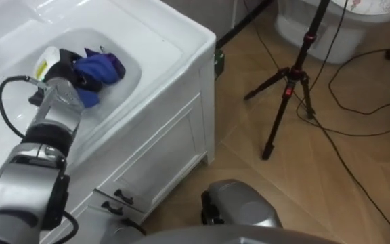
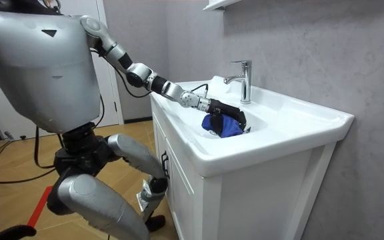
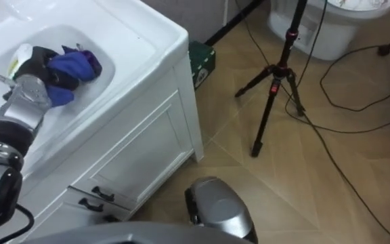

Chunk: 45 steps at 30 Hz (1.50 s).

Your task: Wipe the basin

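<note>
One hand at work, your L hand (image 1: 61, 64) in white basin (image 1: 133, 87), fingers (image 2: 233, 111) curled round blue cloth (image 1: 101, 66), nr faucet (image 2: 245, 81).

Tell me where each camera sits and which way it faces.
Left eye view: on the robot's head, looking down at basin, blue cloth and floor tripod; left arm and left hand show.
Right eye view: beside it, same downward look, same arm.
Room view: off in the room, facing faucet and wall; torso, legs, left arm show.
Shared: left hand on the cloth in the basin.
</note>
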### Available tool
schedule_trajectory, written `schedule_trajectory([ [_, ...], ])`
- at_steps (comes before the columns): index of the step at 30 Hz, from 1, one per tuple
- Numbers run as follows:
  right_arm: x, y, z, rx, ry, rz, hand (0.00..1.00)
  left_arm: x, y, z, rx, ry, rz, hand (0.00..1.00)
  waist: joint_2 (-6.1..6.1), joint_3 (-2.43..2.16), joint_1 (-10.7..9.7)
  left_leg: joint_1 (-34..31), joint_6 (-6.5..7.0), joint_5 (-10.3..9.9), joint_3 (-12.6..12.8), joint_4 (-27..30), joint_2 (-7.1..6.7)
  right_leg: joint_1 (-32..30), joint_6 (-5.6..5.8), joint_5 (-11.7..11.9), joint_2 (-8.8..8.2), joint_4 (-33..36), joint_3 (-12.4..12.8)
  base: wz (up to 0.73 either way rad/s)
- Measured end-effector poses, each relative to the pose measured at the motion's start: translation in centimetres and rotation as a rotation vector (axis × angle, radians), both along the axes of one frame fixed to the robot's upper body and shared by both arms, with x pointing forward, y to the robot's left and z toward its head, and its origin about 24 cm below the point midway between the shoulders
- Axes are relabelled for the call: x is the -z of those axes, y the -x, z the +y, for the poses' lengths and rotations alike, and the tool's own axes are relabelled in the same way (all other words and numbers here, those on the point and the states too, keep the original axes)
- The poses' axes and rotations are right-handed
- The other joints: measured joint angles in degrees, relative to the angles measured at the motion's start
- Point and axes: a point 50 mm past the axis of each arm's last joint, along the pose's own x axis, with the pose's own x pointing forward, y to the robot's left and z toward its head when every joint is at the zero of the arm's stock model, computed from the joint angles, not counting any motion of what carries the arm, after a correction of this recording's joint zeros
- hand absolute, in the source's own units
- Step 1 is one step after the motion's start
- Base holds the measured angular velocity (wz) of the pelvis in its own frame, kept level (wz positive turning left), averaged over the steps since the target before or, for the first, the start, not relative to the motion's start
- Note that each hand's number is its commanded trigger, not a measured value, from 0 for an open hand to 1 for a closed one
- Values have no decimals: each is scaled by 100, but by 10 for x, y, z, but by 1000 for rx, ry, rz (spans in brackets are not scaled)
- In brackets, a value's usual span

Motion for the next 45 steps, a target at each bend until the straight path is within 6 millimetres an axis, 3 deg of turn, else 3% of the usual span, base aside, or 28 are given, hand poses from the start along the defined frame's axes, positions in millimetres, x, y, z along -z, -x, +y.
schedule_trajectory([
  [3, -1, -4, -4, -29, 19, -20, 0, -1, -1, -3, 45, -63, 8, 100, -9, 5, -66, -1, -15, 11, -54, -29, -117, 3, -51, 133, 293, -49, 473, 0],
  [6, -1, -9, -3, -36, 16, -41, 0, -6, -5, -6, 64, -66, -19, 100, -36, 21, -130, -56, -4, 17, -100, -183, -311, -9, 9, 216, 502, -61, 901, 3],
  [9, -1, -16, -5, -48, 20, -73, 0, -9, -7, -10, 82, -71, -33, 100, -52, 34, -172, -42, 21, 20, -173, -582, -468, -40, 98, 268, 633, -55, 1186, -1],
  [11, -1, -19, -6, -55, 21, -82, 0, -9, -8, -12, 93, -74, -34, 100, 19, 37, -179, 29, 47, -37, -247, -988, -464, -75, 178, 260, 685, -41, 1216, -20],
  [12, -1, -21, -4, -59, 16, -89, 0, -9, -8, -12, 97, -79, -32, 100, 46, 30, -164, 88, 120, -11, -146, -995, -463, -184, 226, 249, 570, 19, 1074, -42],
  [13, 0, -24, -2, -67, 7, -102, 0, -11, -9, -10, 96, -88, -35, 100, 11, 33, -142, 122, 170, -40, 22, -995, -467, -309, 230, 240, 5, 67, 404, -47],
  [14, 0, -25, -1, -71, 3, -106, 0, -12, -9, -7, 90, -98, -32, 100, 5, 38, -124, 135, 173, -42, 110, -989, -454, -336, 270, 216, -378, 105, -35, -49],
  [15, 0, -24, -1, -83, 0, -103, 0, -12, -8, -2, 81, -117, -25, 100, 4, 45, -120, 139, 172, -42, 194, -976, -400, -345, 314, 124, -918, 169, -705, -40],
  [16, 0, -22, -2, -104, 3, -93, 0, -12, -8, 2, 71, -134, -15, 100, 10, 50, -107, 133, 170, -41, 253, -936, -298, -351, 312, 66, -1167, 221, -1032, -29],
  [17, -1, -22, -3, -108, 6, -92, 0, -12, -8, 4, 67, -140, -12, 100, 18, 51, -107, 130, 168, -40, 260, -914, -257, -356, 318, 27, -1198, 245, -1085, -15],
  [19, -4, -15, -11, -119, 31, -52, 0, -8, -5, 7, 48, -145, 2, 100, 63, 109, -128, 150, 161, -38, 262, -915, -248, -410, 296, -13, -1081, 316, -916, 0],
  [22, -6, -13, -17, -128, 49, -33, 0, -2, -3, 4, 38, -123, 21, 100, 150, 90, -153, 157, 152, -34, 274, -1019, -281, -457, 274, -26, -940, 313, -681, 11],
  [25, -5, -29, -18, -148, 56, -56, 0, 5, 2, 7, 19, -94, 53, 100, 167, 86, -172, -139, 49, 58, 58, -589, -262, -468, 269, -28, -767, 256, -503, 15],
  [29, -6, -36, -20, -147, 76, -84, 0, 18, 10, 7, -5, -60, 105, 100, 180, 74, -80, -239, 53, 54, -63, -576, -267, -491, 266, -30, -614, 231, -399, -1],
  [31, -7, -36, -21, -144, 80, -86, 0, 25, 17, 12, -34, -44, 147, 100, 247, 22, 112, -106, 64, 15, -64, -895, -289, -577, 265, -31, -589, 202, -385, -26],
  [32, -6, -36, -20, -146, 79, -84, 0, 27, 20, 14, -47, -41, 157, 100, 253, 22, 146, -10, 63, 80, -26, -1032, -287, -587, 266, -30, -590, 210, -393, -36],
  [33, -5, -35, -18, -149, 69, -78, 0, 34, 29, 19, -73, -34, 176, 100, 193, -12, 196, 127, 63, 89, 99, -1071, -288, -571, 273, -27, -655, 232, -404, -31],
  [34, -6, -28, -16, -147, 57, -66, 0, 40, 37, 22, -93, -23, 196, 100, 152, -85, 290, 195, 63, 88, 203, -1073, -283, -548, 282, -30, -799, 274, -567, -28],
  [35, -6, -26, -16, -147, 55, -66, 0, 43, 41, 24, -103, -15, 205, 100, 161, -121, 332, 217, 64, 88, 273, -1054, -268, -519, 302, -42, -910, 320, -664, -22],
  [36, -6, -21, -14, -143, 52, -58, 0, 46, 46, 27, -124, 1, 210, 100, 138, -140, 406, 252, 70, 84, 330, -974, -245, -510, 360, -195, -1144, 591, -845, 4],
  [37, -5, -12, -10, -132, 41, -42, 0, 46, 47, 30, -138, 10, 206, 100, 65, -153, 425, 248, 90, 72, 370, -787, -192, -508, 494, -549, -1383, 1017, -955, 22],
  [38, -4, -6, -6, -123, 34, -25, 0, 47, 49, 33, -143, 8, 207, 100, -13, -191, 426, 232, 90, 71, 385, -705, -171, -453, 525, -725, -1472, 1240, -954, 40],
  [39, -1, -2, 2, -111, 17, -10, 0, 48, 55, 39, -159, 0, 198, 100, -126, -297, 469, 143, 53, 45, 361, -588, -116, -373, 360, -1130, -1502, 1377, -882, 31],
  [40, 1, -8, 6, -112, 10, -29, 0, 48, 60, 46, -184, 0, 179, 100, -76, -266, 478, 17, 57, 22, 238, -560, -12, -392, 366, -1258, -1342, 1273, -947, 21],
  [42, 0, -17, 4, -114, 24, -67, 0, 50, 67, 52, -213, 11, 197, 100, 41, -235, 547, -38, 45, 46, 129, -616, 0, -337, 302, -1235, -1157, 1043, -985, 8],
  [43, -2, -19, -1, -110, 37, -78, 0, 55, 74, 55, -233, 18, 213, 100, 71, -229, 607, -22, 48, 56, 129, -593, -45, -265, 156, -1156, -1145, 927, -1002, 0],
  [45, -5, -20, -6, -100, 55, -91, 0, 60, 86, 61, -274, 27, 233, 100, 79, -223, 664, -32, 46, 60, 119, -496, -95, -137, 16, -946, -1139, 777, -1014, 2],
])
